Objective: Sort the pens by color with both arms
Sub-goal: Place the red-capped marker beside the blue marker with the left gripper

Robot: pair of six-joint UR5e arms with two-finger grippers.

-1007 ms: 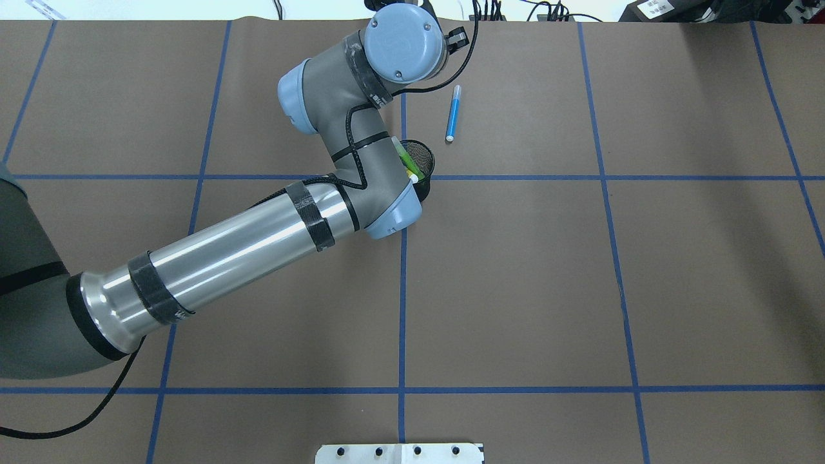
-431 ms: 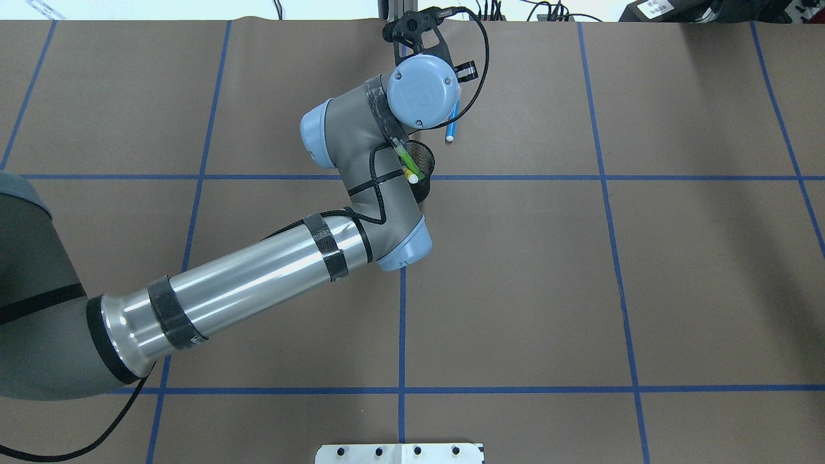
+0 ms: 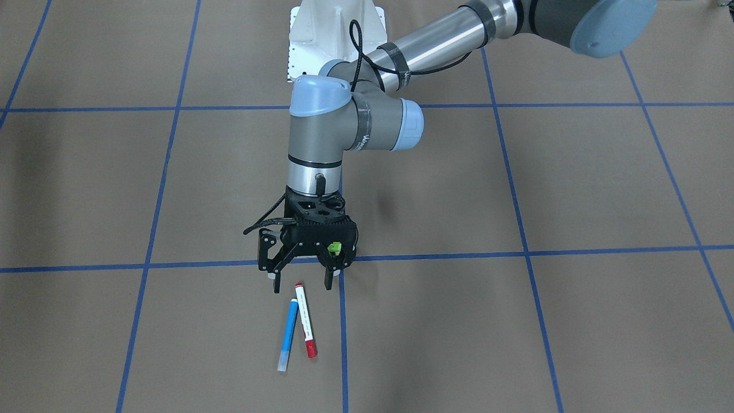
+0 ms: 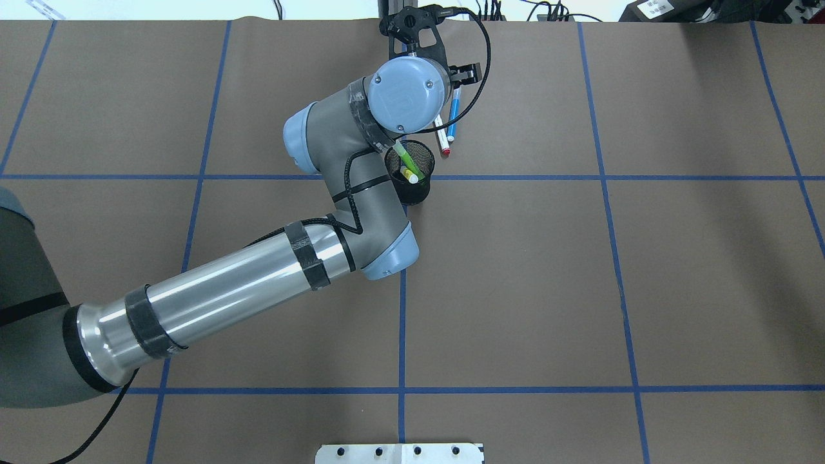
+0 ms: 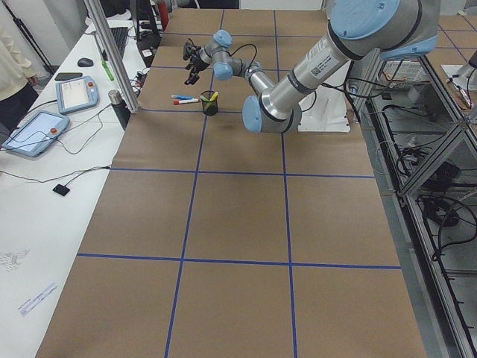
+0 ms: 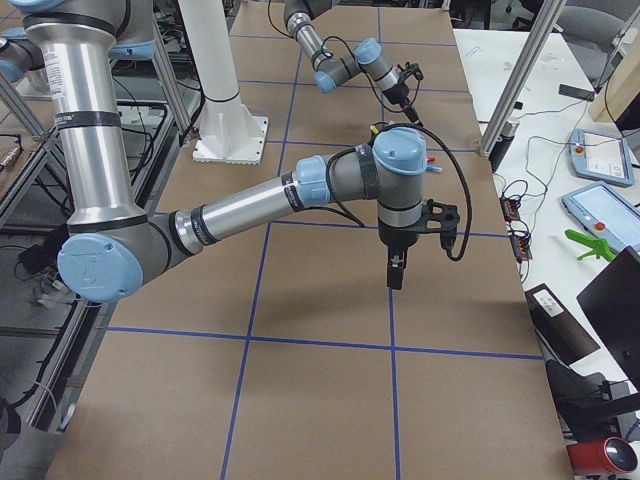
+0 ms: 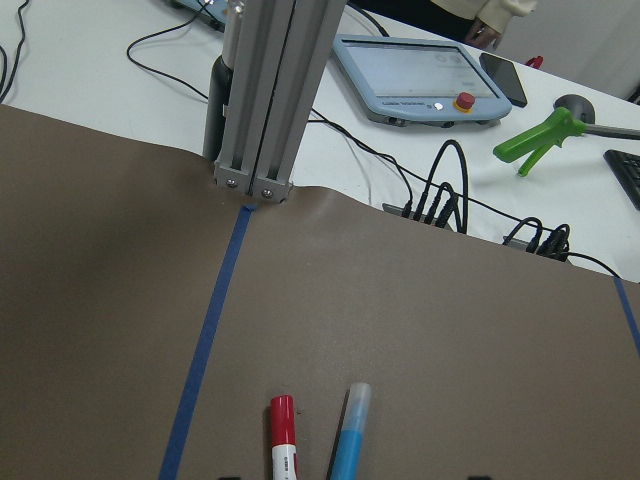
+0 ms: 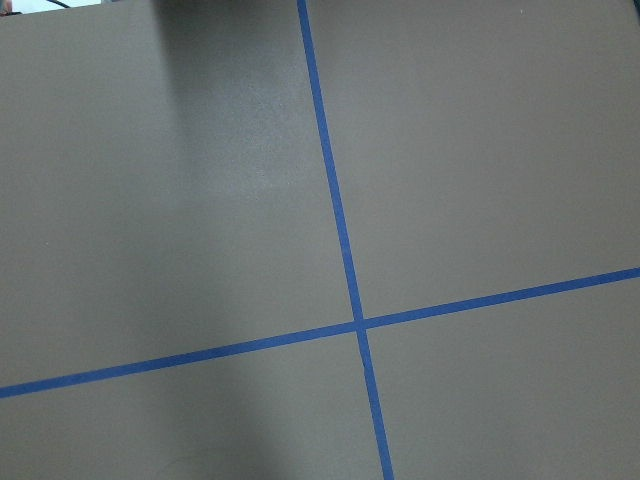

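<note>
The left fingers [image 3: 328, 280] hang spread and empty over the white pen [image 3: 305, 321], which lies beside the blue pen [image 3: 288, 334]. The right fingers are open and empty.

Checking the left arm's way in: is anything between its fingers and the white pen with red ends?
Nothing visible does. The left gripper hangs open at the robot-side end of the white pen. The blue pen lies close alongside, so one finger might brush it.
</note>
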